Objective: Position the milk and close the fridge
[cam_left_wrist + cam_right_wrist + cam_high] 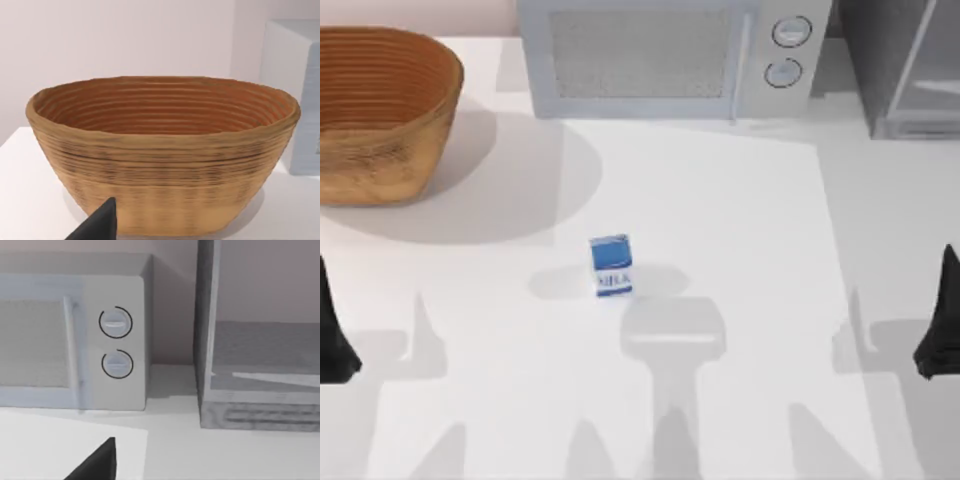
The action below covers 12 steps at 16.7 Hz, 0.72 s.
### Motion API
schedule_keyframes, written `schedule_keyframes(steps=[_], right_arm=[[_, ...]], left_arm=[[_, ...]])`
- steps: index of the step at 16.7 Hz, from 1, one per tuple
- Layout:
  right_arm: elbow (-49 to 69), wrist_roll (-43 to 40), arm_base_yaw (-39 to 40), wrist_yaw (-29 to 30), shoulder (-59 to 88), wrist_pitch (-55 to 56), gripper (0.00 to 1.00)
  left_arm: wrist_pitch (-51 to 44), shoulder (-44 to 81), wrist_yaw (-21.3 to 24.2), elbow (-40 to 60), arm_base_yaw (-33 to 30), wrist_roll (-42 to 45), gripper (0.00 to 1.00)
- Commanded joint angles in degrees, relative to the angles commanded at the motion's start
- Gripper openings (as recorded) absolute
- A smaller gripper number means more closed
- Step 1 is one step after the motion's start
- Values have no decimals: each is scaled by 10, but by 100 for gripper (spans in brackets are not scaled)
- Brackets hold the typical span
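Note:
The milk (611,265) is a small carton with a blue top and a white band. It stands upright near the middle of the table. The fridge (910,70) is a grey cabinet at the back right corner, and its pale-framed door looks swung outward. In the right wrist view the fridge (260,365) shows a shelf inside. My left gripper (332,340) rests at the table's left edge, far from the milk. My right gripper (942,335) rests at the right edge, also well away from it. Nothing is held.
A large woven basket (380,110) sits at the back left and also appears in the left wrist view (165,155). A silver microwave (660,60) with two round knobs stands at the back centre, just left of the fridge. The bare white table (720,330) lies under the milk.

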Motion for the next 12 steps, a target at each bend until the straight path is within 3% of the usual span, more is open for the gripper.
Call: schedule_keyframes(steps=[6,12], right_arm=[[5,3,137,153,119,116,100],[4,4,145,165,129,126,100]], left_arm=[[0,0,0,0,0,0,100],[0,0,0,0,0,0,100]])
